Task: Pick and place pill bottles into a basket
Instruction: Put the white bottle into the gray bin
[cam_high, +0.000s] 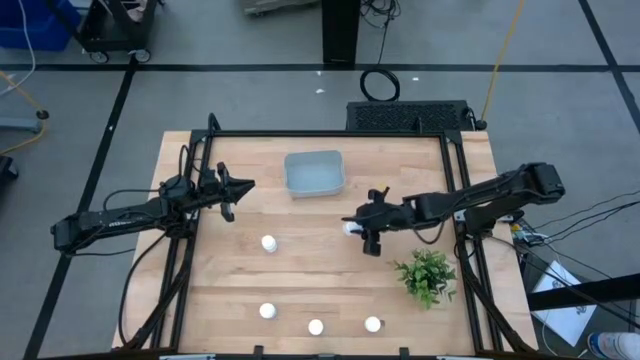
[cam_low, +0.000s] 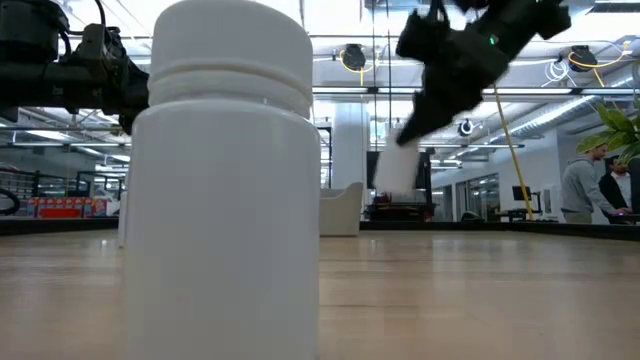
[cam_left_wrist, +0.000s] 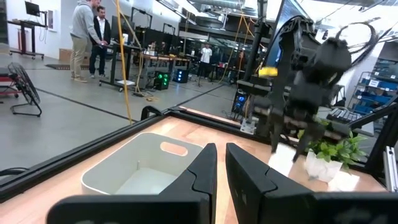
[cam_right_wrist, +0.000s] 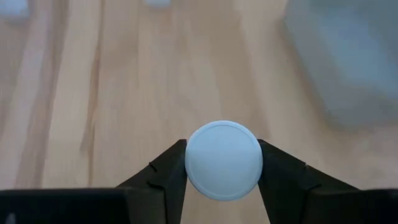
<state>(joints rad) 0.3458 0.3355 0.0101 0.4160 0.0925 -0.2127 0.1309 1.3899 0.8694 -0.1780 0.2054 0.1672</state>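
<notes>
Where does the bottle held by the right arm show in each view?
High: held bottle, centre-right, below the basket.
Low: upper centre, lifted off the table.
Left wrist: right of centre, beyond the basket.
Right wrist: bottom centre, in the right end effector; basket blurred.
Shared landmark: basket.

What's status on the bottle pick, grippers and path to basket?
Right gripper shut on pill bottle, off the table. Left gripper idle beside basket. Basket looks empty; path clear.

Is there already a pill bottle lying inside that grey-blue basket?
No, in the high view the basket holds nothing; four bottles stand on the table and the right gripper holds a fifth bottle in its jaws.
</notes>
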